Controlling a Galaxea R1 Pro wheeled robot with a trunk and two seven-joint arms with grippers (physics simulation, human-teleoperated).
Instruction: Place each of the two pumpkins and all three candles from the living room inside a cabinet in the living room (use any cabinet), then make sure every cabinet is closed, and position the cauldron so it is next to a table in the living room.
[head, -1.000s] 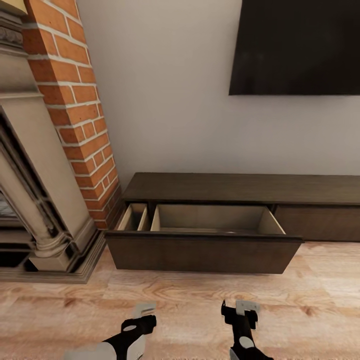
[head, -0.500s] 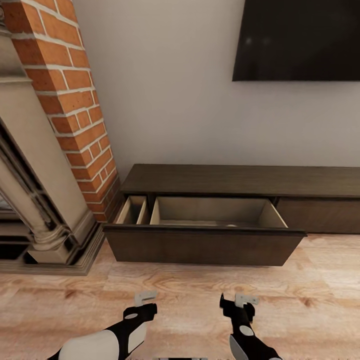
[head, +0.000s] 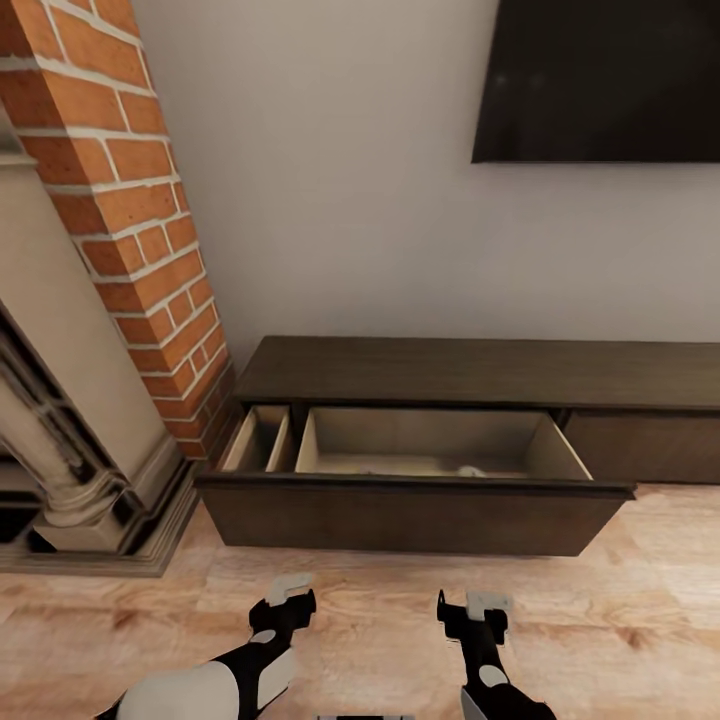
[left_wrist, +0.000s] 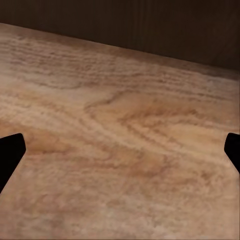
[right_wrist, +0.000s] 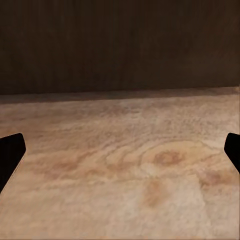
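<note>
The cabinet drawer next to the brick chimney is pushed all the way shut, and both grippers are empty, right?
Not quite. The head view shows the cabinet drawer pulled out, its tan insides open to view beside the brick chimney. The rest holds: the left gripper and the right gripper are both open and empty above the wood floor.

Matt dark-brown wood is seen on the long low cabinet (head: 480, 372); pale grained wood on the floor (head: 380, 600).

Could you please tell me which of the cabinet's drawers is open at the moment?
The wide left drawer beside the fireplace is pulled out, showing its tan interior; the drawer front on the right sits flush, shut.
</note>
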